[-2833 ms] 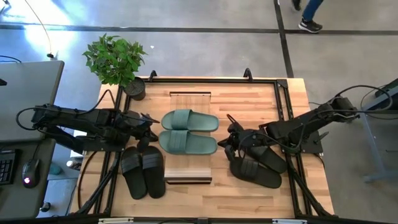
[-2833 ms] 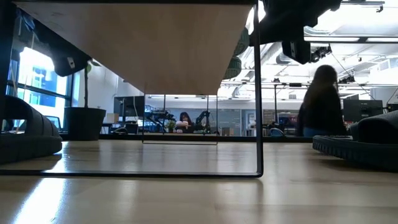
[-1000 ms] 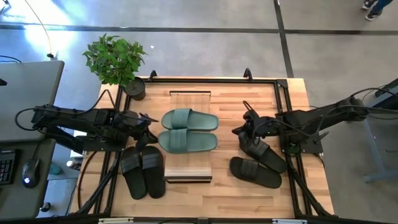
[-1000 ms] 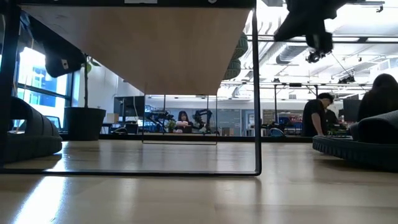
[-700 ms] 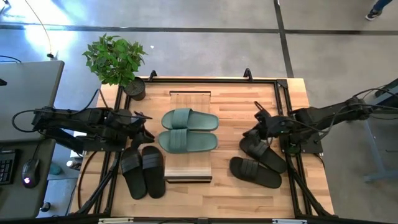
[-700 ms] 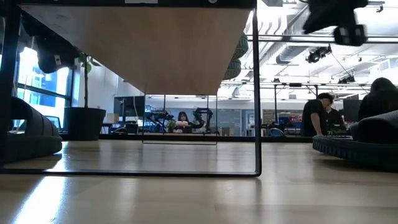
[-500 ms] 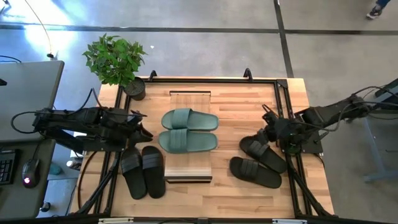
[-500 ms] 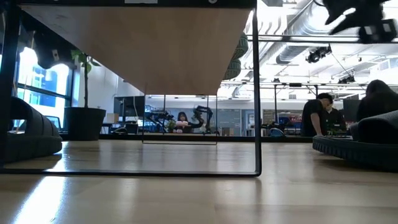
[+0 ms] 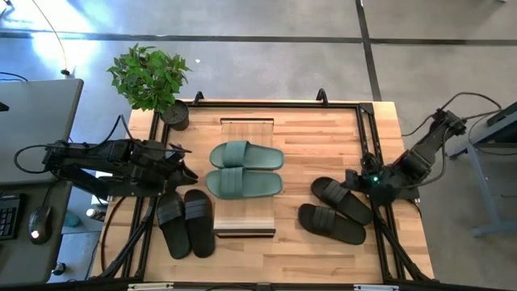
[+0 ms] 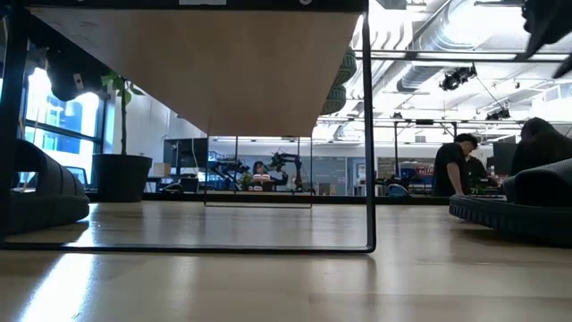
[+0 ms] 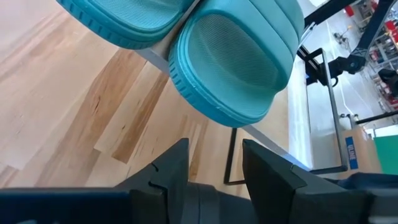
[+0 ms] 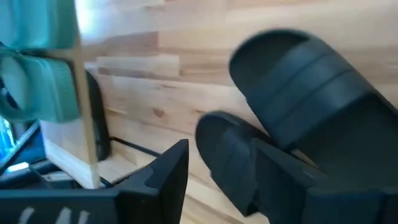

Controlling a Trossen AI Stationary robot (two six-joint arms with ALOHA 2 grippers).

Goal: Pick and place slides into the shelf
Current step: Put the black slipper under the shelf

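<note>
A sage green pair of slides [image 9: 245,170] lies side by side on the shelf's [image 9: 246,128] light wood top; in the left wrist view the green slides [image 11: 233,62] show from their end. One black pair [image 9: 187,223] lies on the table left of the shelf. Another black pair [image 9: 339,211] lies to its right and also shows in the right wrist view [image 12: 311,81]. My left gripper [image 9: 184,170] stands open just left of the green pair, fingers apart [image 11: 214,167]. My right gripper [image 9: 354,179] stands open at the right black pair's far end, fingers apart [image 12: 221,177].
A potted plant [image 9: 152,81] stands at the table's far left corner. A black tube frame [image 9: 363,129] runs along the table's edges. In the low view the shelf's thin black leg [image 10: 370,134] stands upright, with bare tabletop beneath the plank. People sit in the room beyond.
My right gripper has drawn back from the right black pair toward the table's right edge, the arm folding up; the black slides stay where they lay. My left gripper has pulled back a little toward the left edge, away from the green pair.
</note>
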